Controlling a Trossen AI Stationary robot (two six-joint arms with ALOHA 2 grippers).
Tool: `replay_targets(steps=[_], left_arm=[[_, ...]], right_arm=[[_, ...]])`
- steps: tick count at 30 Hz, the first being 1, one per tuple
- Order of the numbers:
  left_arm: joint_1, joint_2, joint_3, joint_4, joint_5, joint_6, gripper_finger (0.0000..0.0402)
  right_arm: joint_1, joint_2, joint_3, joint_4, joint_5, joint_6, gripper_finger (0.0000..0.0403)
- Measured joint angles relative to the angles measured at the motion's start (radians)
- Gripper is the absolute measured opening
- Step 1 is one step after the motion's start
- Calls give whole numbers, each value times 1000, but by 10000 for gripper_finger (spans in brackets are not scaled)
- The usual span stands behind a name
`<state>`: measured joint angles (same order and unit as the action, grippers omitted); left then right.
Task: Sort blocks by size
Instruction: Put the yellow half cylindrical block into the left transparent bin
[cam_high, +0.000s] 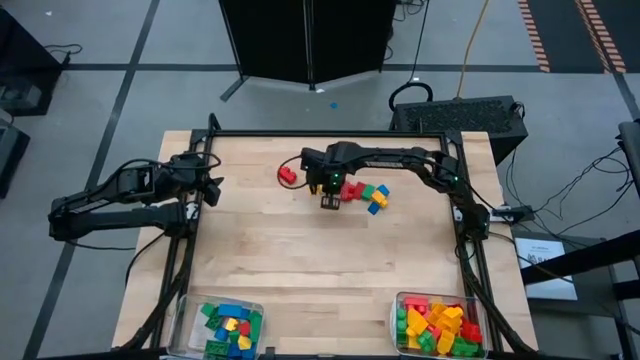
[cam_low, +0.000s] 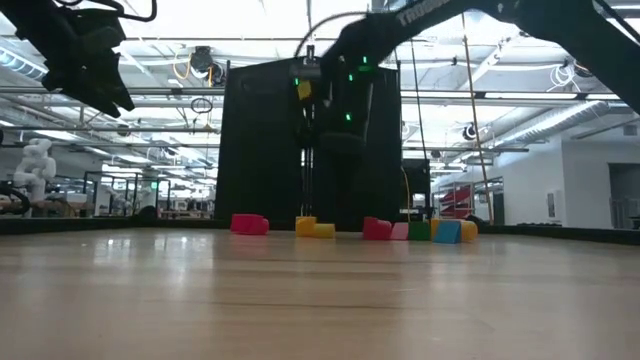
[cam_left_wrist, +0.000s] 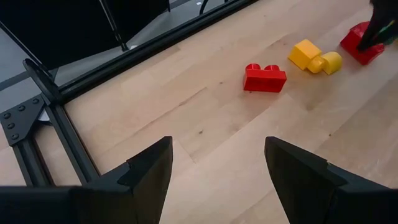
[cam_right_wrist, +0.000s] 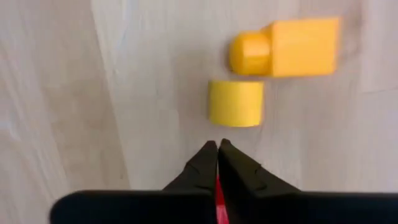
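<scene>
Pale wooden surface framed by black rails carries a scatter of studded blocks near its far middle. A red two-stud brick lies apart on the left of that scatter; beside it, under the right arm, sit a yellow brick lying on its side and a small yellow piece just next to it, and further right a cluster of red, green, yellow and blue blocks lying close together. The right gripper hangs above the two yellow pieces, its jaws pressed together; a sliver of red shows between the fingertips, though whether that is a held block cannot be told. The left gripper is raised over the left edge of the surface, well away from the blocks, with its jaws spread wide and nothing between them. At the near edge stand two clear bins: the left bin and the right bin, each holding mixed-coloured blocks.
</scene>
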<state>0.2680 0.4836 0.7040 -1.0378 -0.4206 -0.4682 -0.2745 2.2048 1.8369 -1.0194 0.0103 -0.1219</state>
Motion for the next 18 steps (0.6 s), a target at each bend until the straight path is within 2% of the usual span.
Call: replay_targets(steps=[2, 5, 9, 14, 18], left_arm=[[0, 0, 0, 0, 0, 0, 255], [0, 0, 0, 0, 0, 0, 255], [0, 0, 0, 0, 0, 0, 255], [0, 0, 0, 0, 0, 0, 255], [0, 0, 0, 0, 0, 1, 255]], right_arm=[[8, -2, 42, -19, 2, -3, 29], [13, -1, 101, -9, -44, -29, 82], [11, -2, 137, 46, -38, -36, 181], [-7, 30, 138, 51, -7, 93, 299], [-7, 85, 137, -23, -2, 107, 334]])
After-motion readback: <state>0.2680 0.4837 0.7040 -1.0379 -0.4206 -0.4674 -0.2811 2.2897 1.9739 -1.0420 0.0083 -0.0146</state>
